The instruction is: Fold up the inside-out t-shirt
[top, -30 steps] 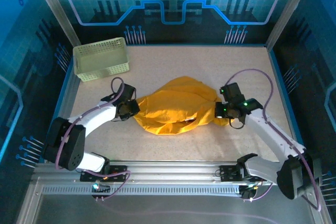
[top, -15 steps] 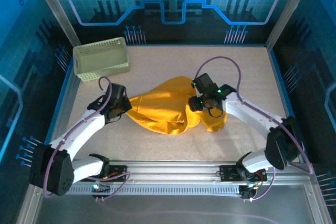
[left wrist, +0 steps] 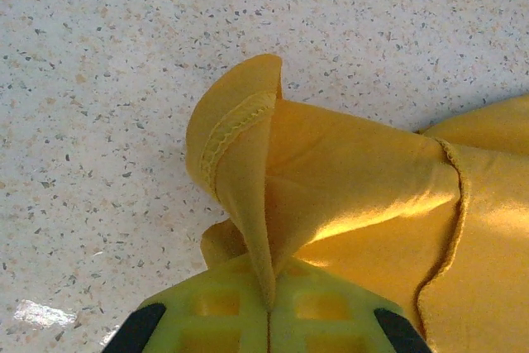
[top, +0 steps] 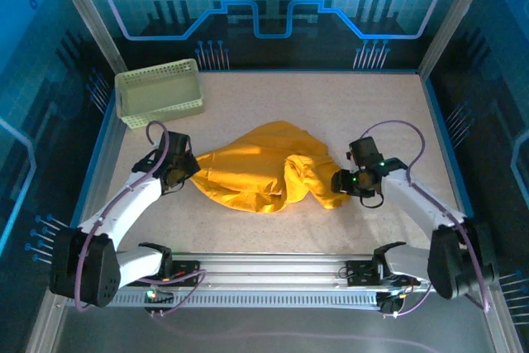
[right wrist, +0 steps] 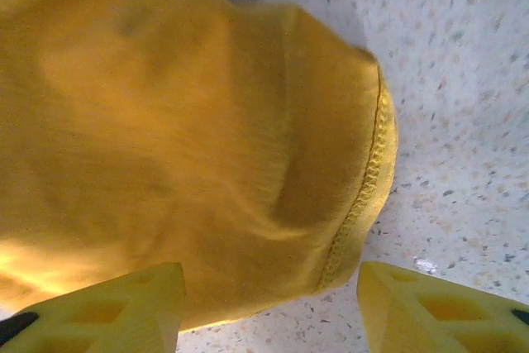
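Speckled table: t-shirt bunched, outline unclear, left pincer pinching a fold.

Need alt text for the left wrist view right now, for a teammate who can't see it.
The left hand, shut, pinches a fold of the mustard-yellow cloth t-shirt at the bottom centre. A stitched hem curls upward above the pinch, and the rest of the shirt spreads to the right over the speckled pale table.

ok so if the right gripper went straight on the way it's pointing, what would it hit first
The t-shirt. The right gripper has its jaws open, facing a hemmed fold of the cloth on the table. Depth is hard to judge, but the fold looks close.
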Controlling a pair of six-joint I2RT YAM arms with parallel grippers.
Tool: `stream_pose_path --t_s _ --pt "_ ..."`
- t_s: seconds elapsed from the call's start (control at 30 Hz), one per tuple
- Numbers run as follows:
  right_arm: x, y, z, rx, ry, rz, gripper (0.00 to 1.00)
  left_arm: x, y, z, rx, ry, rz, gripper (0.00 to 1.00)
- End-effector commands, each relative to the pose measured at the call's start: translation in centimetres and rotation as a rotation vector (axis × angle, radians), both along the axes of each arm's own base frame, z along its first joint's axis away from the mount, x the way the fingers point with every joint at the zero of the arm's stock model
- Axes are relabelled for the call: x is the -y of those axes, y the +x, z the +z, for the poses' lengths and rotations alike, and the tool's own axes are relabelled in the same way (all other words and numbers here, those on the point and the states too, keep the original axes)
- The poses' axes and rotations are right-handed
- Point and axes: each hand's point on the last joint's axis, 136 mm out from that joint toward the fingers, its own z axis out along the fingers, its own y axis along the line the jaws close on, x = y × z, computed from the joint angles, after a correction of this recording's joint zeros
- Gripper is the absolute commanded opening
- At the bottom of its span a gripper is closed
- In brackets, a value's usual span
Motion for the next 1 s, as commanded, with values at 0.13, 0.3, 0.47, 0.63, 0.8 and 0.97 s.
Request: stream_pose_path --t_s 0.13,0.3,0.47,0.63,0.8,0.97 --pt "-1.2 1.4 -1.5 -0.016 0.070 -0.039 0.53 0.1 -0.2 -0.4 -0.017 -0.012 -0.016 0.00" --pt "-0.2 1.0 -1.7 -0.035 -0.005 -0.062 0.33 0.0 -0.3 -0.3 -0.018 -0.011 -0.014 0.00" --pt "1.3 0.9 0.7 0.014 -0.082 -0.084 0.12 -0.1 0.0 0.9 0.005 0.001 -0.018 0.00" --pt "3.9 0.7 7.1 0.140 -0.174 -0.125 0.00 -1.1 0.3 4.7 0.101 0.029 0.006 0.00" --pt "6.1 1.1 17.8 0.377 -0.160 -0.191 0.00 -2.4 0.5 12.2 0.298 0.033 0.059 0.00" --pt "7.6 0.5 28.9 0.618 -0.121 -0.236 0.00 -4.2 -1.1 23.7 0.596 0.041 0.134 0.00"
